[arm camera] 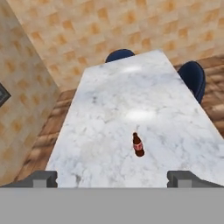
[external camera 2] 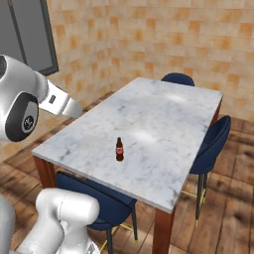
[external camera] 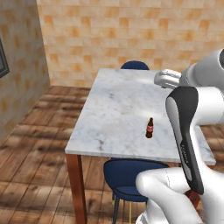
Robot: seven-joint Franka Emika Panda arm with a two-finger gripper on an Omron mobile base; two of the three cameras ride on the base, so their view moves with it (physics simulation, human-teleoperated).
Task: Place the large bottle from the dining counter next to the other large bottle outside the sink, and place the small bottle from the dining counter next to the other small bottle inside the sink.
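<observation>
— Pincer? 
— Spread wide apart, nothing between the tips, hung over the near end of the dining counter.
— Small bottle? 
— Stood upright near the counter's near edge, alone on the marble. Red label, writing too small to read. Contents hidden by dark glass.
— Beyond? 
— Blue chairs, partly cut off.

tan brick-patterned walls, wooden plank floor, navy blue chairs, possibly a dark-framed window

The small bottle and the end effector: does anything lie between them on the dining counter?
No. In the hand view, bare marble of the dining counter separates the small bottle from the open end effector.
</observation>
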